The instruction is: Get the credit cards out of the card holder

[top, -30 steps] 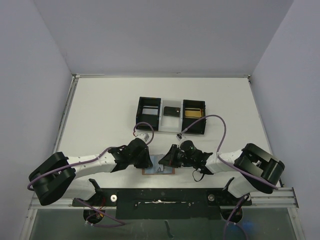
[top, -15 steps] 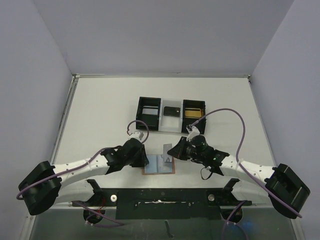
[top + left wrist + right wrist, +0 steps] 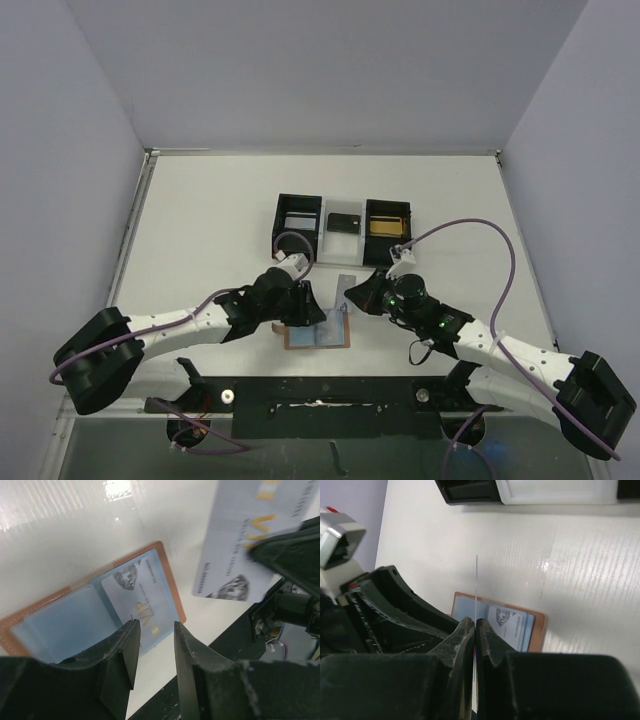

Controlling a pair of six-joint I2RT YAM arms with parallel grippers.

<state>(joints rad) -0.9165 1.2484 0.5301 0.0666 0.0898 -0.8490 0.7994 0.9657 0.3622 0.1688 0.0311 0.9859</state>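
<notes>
**Right hand** (image 3: 350,293): clenched on a silver-grey card (image 3: 345,284), which it holds off the surface (image 3: 200,220), just beyond the far edge of the card holder. The card is clear of the pockets.

**Left hand** (image 3: 303,310): released. Its fingers stand apart with nothing between them, over the left half of the card holder. Whether the tips touch the leather cannot be told.

**Card holder** (image 3: 330,338): tan-brown with a pale blue lining. It lies open and flat close to the near edge of the surface, about midway along it. One pale card (image 3: 137,600) sits in its right-hand pocket. The left pockets show only blue.

**Tray** (image 3: 277,228): black with a white middle, toward the centre of the surface, well beyond the card holder.
- Left compartment: a pale grey flat item (image 3: 298,220).
- Middle compartment: a black card (image 3: 344,222).
- Right compartment: a gold card (image 3: 386,224).

**Views:**
- The left wrist view alone shows the printed face of the held card, with gold lettering and a small emblem, and the matching print on the pocketed card.
- The right wrist view shows the held card edge-on, as a thin line rising from the pinched fingers.
- Only the top view shows what the tray holds.
</notes>
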